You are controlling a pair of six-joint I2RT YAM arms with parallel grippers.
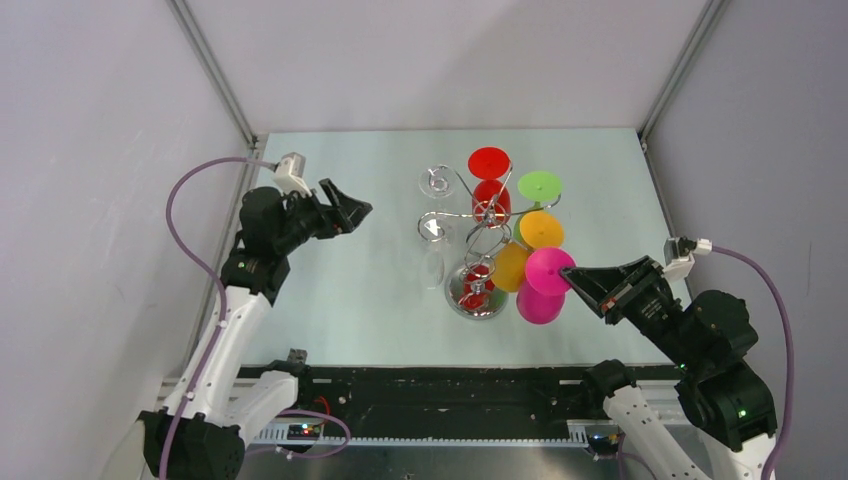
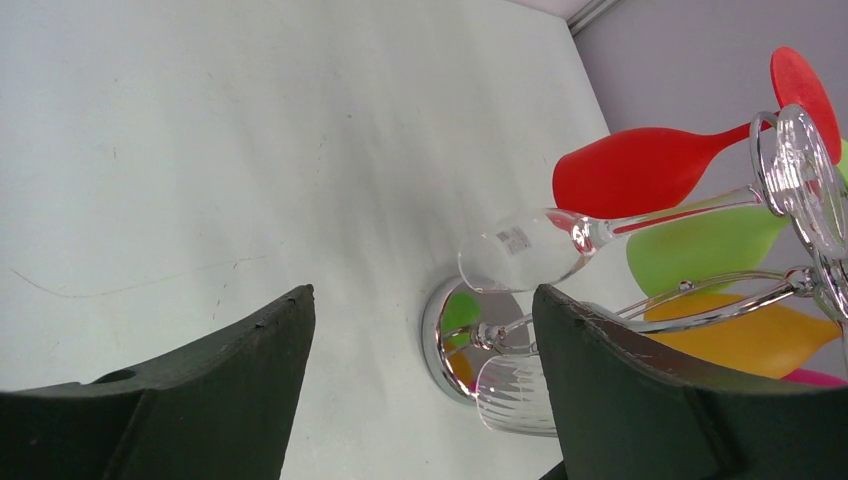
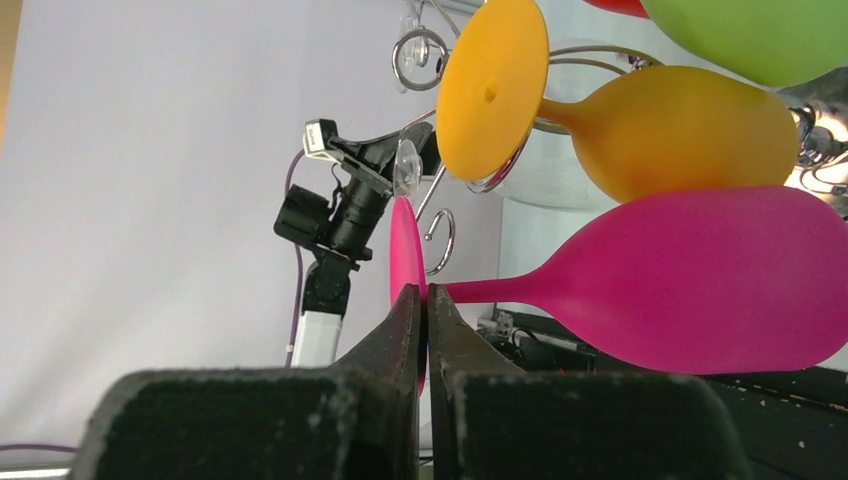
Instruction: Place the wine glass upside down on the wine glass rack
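The pink wine glass hangs upside down at the near right side of the chrome wine glass rack, foot disc up. My right gripper is shut on the rim of that foot. In the right wrist view the jaws pinch the thin pink disc, and the stem runs right to the bowl. A curled rack arm sits just behind the foot; I cannot tell whether the stem rests in it. My left gripper is open and empty, well left of the rack.
Red, green and orange glasses hang on the rack. Clear glasses hang on its left side. The mirrored base stands mid-table. Walls enclose the table on three sides.
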